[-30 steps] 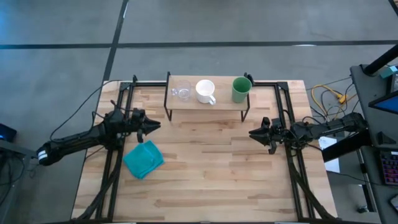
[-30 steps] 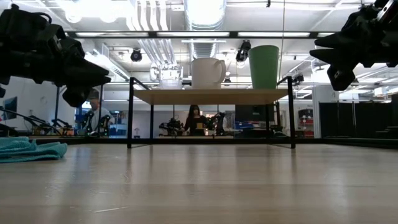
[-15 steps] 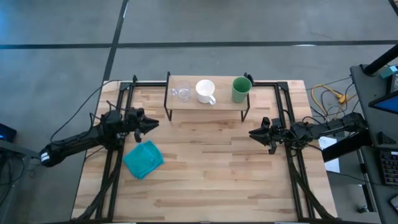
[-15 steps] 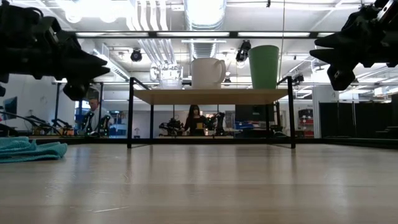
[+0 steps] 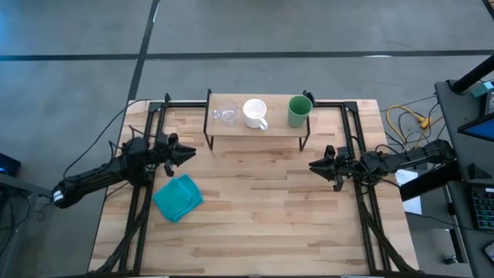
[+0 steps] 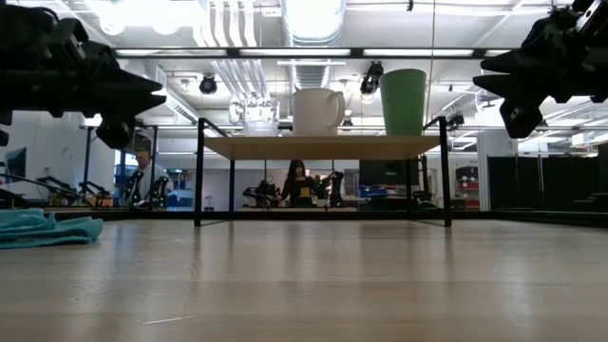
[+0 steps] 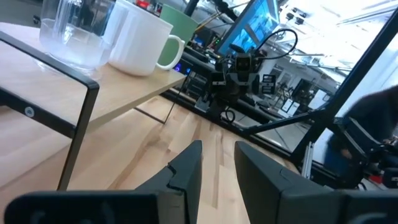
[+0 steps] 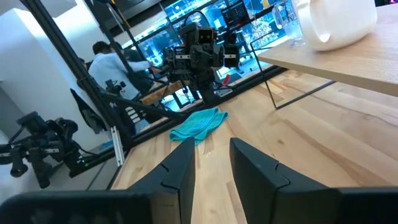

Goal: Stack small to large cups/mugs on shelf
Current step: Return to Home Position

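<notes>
The shelf (image 5: pixel 257 126) stands at the table's far middle on thin black legs. On its board stand three vessels, each on its base, in a row from left to right: the clear glass cup (image 5: pixel 226 114), the white mug (image 5: pixel 255 113) and the green cup (image 5: pixel 299 110). They also show in the low view: glass cup (image 6: pixel 253 114), mug (image 6: pixel 316 111), green cup (image 6: pixel 403 102). My left gripper (image 5: pixel 191 154) hovers open and empty left of the shelf. My right gripper (image 5: pixel 312 164) hovers open and empty right of the shelf's front.
A teal cloth (image 5: pixel 178 197) lies on the tabletop at the left, just near-side of my left gripper. Black frame rails (image 5: pixel 143 193) run along the table's left and right sides. A person (image 6: pixel 298 180) sits in the room beyond the table.
My left gripper has risen a little. The vessels on the shelf have stayed where they were.
</notes>
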Robot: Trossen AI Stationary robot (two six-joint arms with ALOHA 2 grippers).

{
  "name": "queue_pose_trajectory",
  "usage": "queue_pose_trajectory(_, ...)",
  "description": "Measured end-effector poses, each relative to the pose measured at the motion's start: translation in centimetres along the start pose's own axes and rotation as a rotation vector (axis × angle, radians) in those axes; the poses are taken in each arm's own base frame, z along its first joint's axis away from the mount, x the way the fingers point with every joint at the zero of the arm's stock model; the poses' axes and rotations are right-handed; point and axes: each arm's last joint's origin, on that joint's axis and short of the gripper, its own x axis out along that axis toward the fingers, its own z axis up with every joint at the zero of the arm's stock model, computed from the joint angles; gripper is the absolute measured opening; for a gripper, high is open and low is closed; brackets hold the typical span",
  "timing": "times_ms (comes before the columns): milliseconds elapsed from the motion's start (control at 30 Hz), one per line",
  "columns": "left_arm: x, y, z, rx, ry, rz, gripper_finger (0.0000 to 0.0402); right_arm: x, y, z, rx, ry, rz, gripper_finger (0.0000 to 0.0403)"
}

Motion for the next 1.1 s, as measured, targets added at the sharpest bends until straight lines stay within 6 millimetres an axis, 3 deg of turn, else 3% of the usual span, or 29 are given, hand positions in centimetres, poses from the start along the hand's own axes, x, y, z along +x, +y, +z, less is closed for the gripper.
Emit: queue_pose_trajectory(1100, 0.34, 0.32, -0.40, -0.018, 0.051, 0.026, 0.0081, 0.00, 0.00, 0.01, 0.000, 0.000, 0.000, 0.0096)
